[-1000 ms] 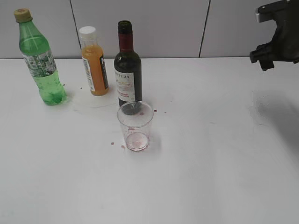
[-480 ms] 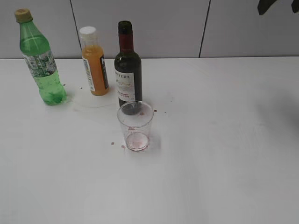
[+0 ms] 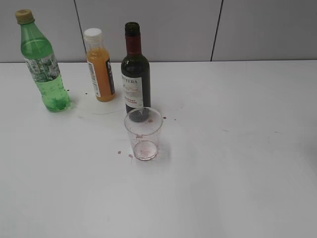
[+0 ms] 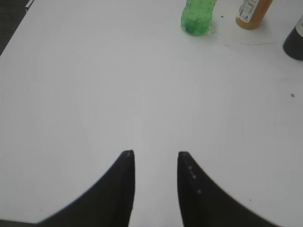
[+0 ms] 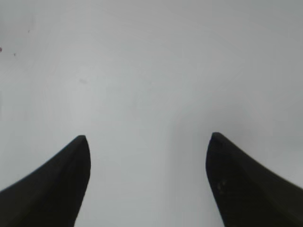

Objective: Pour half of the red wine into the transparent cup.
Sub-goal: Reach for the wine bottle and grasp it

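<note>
Dark-green glass marks the wine bottle (image 3: 135, 69), which stands upright and uncapped toward the back of the white tabletop (image 3: 233, 148), its neck wrapped in maroon foil and a white label across its front. Whatever red wine it holds cannot be made out through the dark glass. Just in front of it, close to its base but apart from it, the transparent cup (image 3: 143, 133) stands upright with only a faint reddish stain at its bottom. A few small red spots dot the tabletop around the cup. Left of the wine bottle stands an orange juice bottle (image 3: 100, 65) with a white cap, and further left a green plastic soda bottle (image 3: 42, 61) with a tan cap; all three bottles are in a loose row near the grey wall.

Neither arm shows in the exterior view. In the left wrist view the left gripper (image 4: 155, 163) hangs over bare tabletop with its fingers (image 4: 124, 189) a narrow gap apart and holding nothing; the soda bottle's base, the juice bottle and an edge of the wine bottle lie far ahead. In the right wrist view the right gripper (image 5: 147, 142) has its fingers (image 5: 61, 184) spread wide over bare tabletop, empty.
</note>
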You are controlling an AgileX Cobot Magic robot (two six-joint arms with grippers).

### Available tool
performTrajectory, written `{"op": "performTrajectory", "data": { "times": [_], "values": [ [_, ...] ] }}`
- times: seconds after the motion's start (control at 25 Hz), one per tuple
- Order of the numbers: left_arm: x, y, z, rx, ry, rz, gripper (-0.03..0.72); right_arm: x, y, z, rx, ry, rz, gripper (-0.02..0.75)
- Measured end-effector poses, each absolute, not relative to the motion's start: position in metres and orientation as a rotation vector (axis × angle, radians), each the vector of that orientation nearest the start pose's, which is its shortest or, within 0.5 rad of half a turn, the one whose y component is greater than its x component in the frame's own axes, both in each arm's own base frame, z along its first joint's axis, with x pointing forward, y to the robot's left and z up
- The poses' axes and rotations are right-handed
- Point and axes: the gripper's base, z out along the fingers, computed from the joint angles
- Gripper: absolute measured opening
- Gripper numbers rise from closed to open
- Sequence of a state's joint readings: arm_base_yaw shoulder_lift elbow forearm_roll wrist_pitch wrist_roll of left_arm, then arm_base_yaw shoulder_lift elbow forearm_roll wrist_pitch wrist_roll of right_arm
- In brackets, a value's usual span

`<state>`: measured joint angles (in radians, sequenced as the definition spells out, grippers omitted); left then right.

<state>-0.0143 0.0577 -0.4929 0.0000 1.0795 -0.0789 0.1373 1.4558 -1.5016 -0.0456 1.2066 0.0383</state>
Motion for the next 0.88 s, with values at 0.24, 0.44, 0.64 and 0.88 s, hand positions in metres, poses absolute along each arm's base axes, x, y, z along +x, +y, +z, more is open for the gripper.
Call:
{"op": "performTrajectory", "data": {
  "times": [0.24,0.44,0.64,0.88],
  "values": [
    [0.004,0.000,0.274,-0.069,2.127,-0.055,0.239,0.202,0.025,0.362,-0.141,2.667,0.007,0.573],
    [0.004,0.000,0.274,-0.069,2.127,-0.055,0.239,0.139,0.017,0.343,-0.138,2.637,0.029,0.571],
    [0.004,0.000,0.274,-0.069,2.127,-0.055,0.239,0.096,0.016,0.313,-0.127,2.600,0.111,0.571],
    [0.004,0.000,0.274,-0.069,2.127,-0.055,0.239,0.061,0.012,0.289,-0.126,2.512,0.129,0.572]
  ]
}}
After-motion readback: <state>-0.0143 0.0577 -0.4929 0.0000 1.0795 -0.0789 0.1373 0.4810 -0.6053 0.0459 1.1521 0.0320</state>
